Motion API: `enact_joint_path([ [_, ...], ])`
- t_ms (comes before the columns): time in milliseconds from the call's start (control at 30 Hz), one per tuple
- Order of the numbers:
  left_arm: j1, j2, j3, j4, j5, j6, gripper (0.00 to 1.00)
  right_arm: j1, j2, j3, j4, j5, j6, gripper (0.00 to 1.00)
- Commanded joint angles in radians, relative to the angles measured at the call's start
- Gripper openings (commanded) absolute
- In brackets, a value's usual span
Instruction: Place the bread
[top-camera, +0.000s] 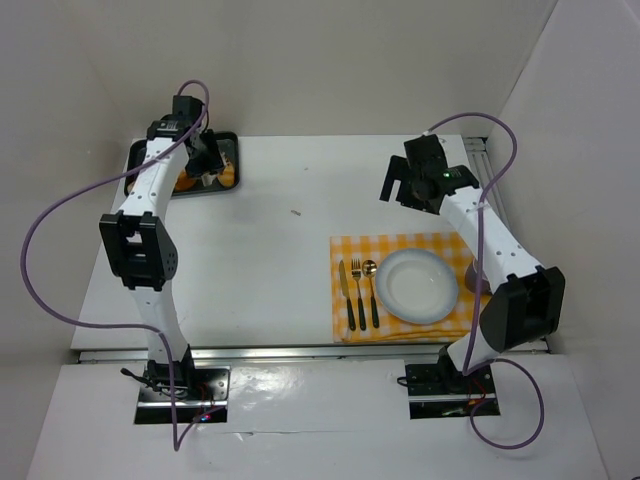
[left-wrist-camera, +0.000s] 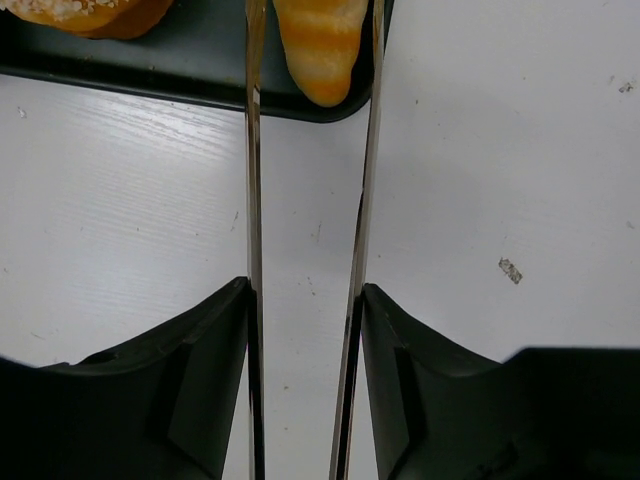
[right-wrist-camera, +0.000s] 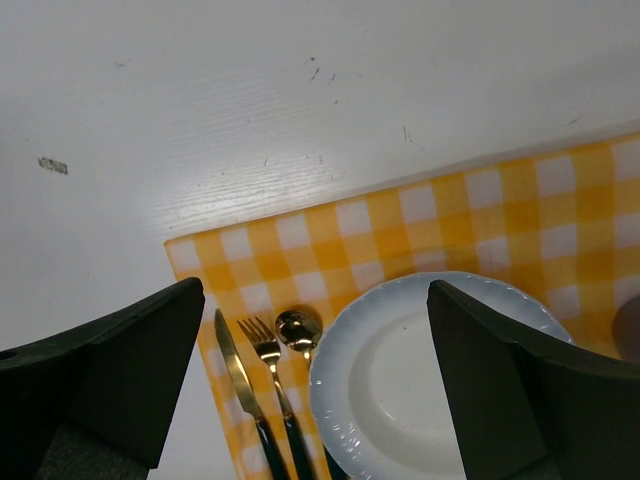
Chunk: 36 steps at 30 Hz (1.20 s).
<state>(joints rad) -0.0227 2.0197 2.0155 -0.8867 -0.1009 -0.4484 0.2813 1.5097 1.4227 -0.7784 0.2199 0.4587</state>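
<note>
Fingers (left-wrist-camera: 200, 380) of my left gripper (left-wrist-camera: 305, 300) are pressed in on a pair of tongs (left-wrist-camera: 254, 200). From the left wrist I see the blades run out to either side of a roll (left-wrist-camera: 320, 45) whose tip lies at the tray (left-wrist-camera: 200, 60) edge. I cannot tell whether they bite it yet. The blades are thin and smooth, so a weak squeeze could let the roll slip out, and a low lift could catch it on the rim.

From the right wrist, the right gripper (right-wrist-camera: 315, 290) is spread wide and holds nothing. It hangs over the bare table, behind the plate (right-wrist-camera: 420, 370), knife (right-wrist-camera: 235, 375), fork (right-wrist-camera: 268, 360) and spoon (right-wrist-camera: 298, 328) on the mat (right-wrist-camera: 300, 235).

From the top, tray and plate are well apart. I judge the long carry is where a drop is likeliest. The right arm (top-camera: 470, 215) near the plate could also block the tongs.
</note>
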Motion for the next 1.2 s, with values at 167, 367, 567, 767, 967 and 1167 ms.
enact_joint_path([
  [167,0.009,0.079,0.063,0.009,0.020,-0.015,0.59,-0.005,0.009,0.048,0.019,0.004,-0.011,1.00],
  [367,0.009,0.126,0.054,0.009,0.040,-0.024,0.56,-0.005,0.018,0.048,0.019,0.004,-0.011,1.00],
  [567,0.009,0.054,0.045,0.021,0.021,-0.044,0.30,-0.005,0.018,0.058,0.019,0.013,-0.011,1.00],
  [767,0.018,-0.145,0.035,0.042,0.020,-0.044,0.15,-0.005,-0.013,0.047,0.010,0.013,-0.011,1.00],
  [967,-0.095,-0.350,-0.168,0.100,0.194,0.023,0.09,-0.005,-0.052,0.088,-0.010,0.024,-0.011,1.00],
  [1167,-0.475,-0.605,-0.571,0.287,0.296,-0.105,0.09,0.004,-0.132,0.255,-0.108,0.133,-0.032,1.00],
])
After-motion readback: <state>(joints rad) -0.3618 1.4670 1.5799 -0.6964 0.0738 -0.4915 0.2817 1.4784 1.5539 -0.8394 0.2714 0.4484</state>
